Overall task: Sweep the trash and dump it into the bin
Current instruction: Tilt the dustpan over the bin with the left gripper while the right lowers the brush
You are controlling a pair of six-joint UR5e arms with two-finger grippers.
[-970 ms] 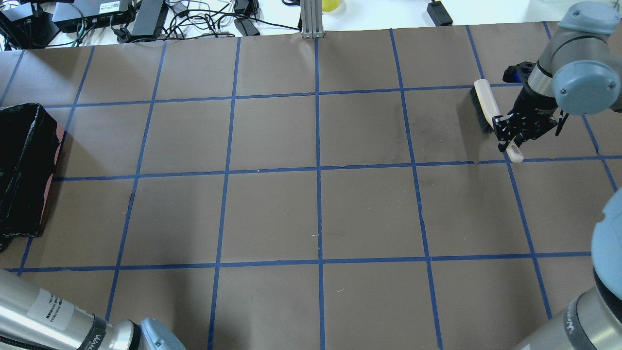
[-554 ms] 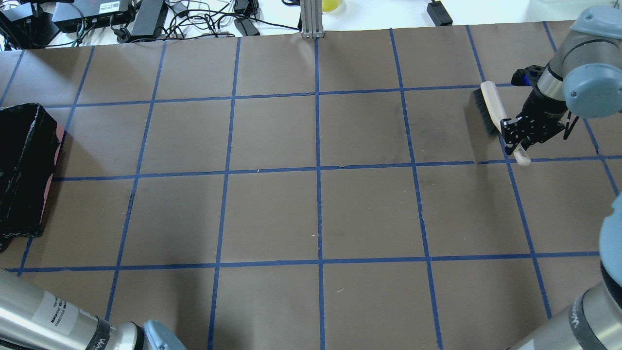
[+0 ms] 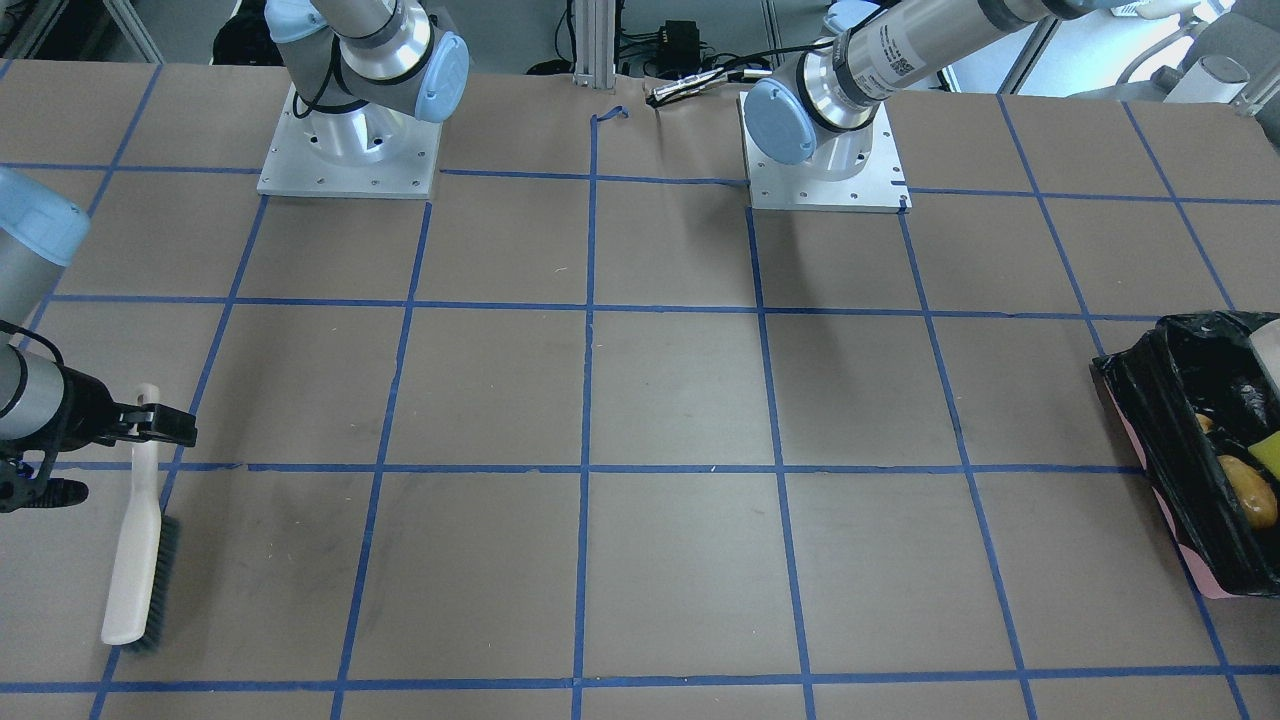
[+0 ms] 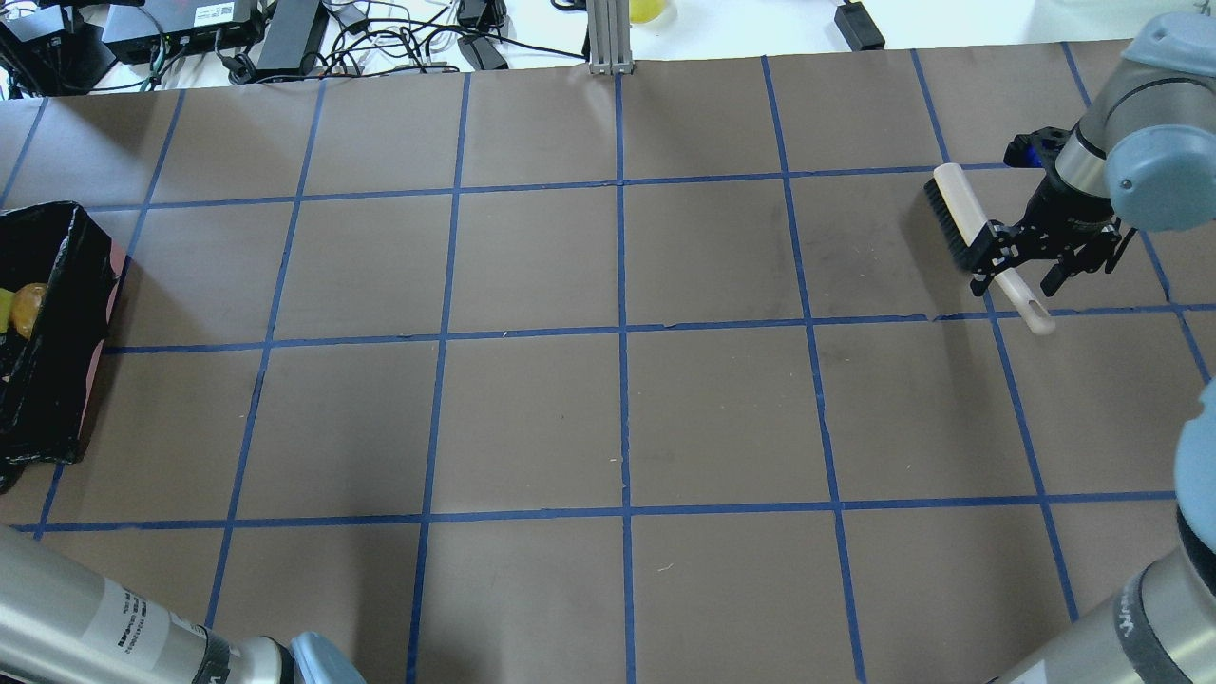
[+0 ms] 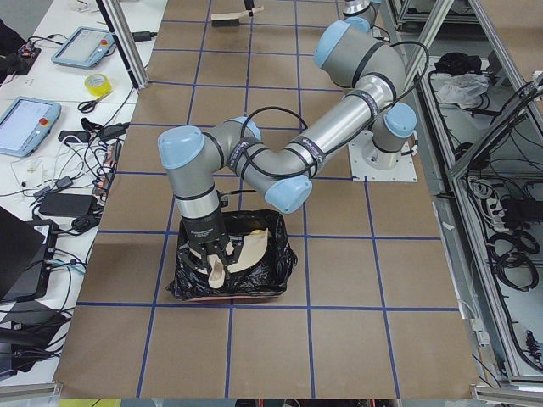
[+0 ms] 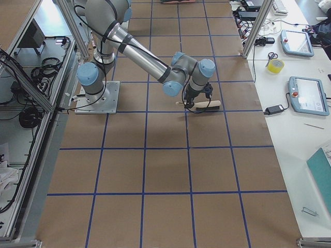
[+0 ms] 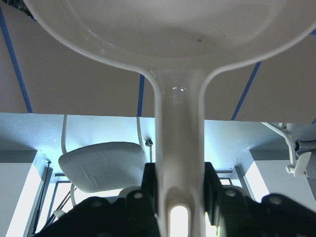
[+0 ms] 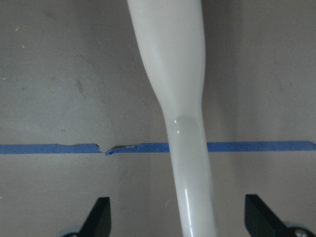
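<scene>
The bin (image 3: 1150,400), pink with a black bag, stands at the table's left end; it also shows in the overhead view (image 4: 57,399) and the left view (image 5: 271,275). Inside lie the golden-brown lump (image 3: 1250,490) (image 4: 30,302) and the yellow sponge (image 3: 1268,450); I cannot make out the croissant. My left gripper (image 7: 180,197) (image 5: 212,254) is shut on the beige dustpan's handle (image 7: 180,148) and holds the pan (image 5: 250,250) tilted over the bin. My right gripper (image 4: 1015,274) (image 8: 177,212) is open, its fingers astride the brush handle (image 8: 173,74). The brush (image 4: 958,214) (image 3: 135,545) lies on the table.
Cables and power bricks (image 4: 285,38) and a metal post (image 4: 608,38) line the far edge. The two arm bases (image 3: 345,150) (image 3: 825,160) stand at the robot's side. The brown paper with blue tape grid (image 4: 617,418) covers the table.
My right gripper has opened and let go of the brush, which now lies on the table. The golden lump and the sponge now show in the bin in the overhead view.
</scene>
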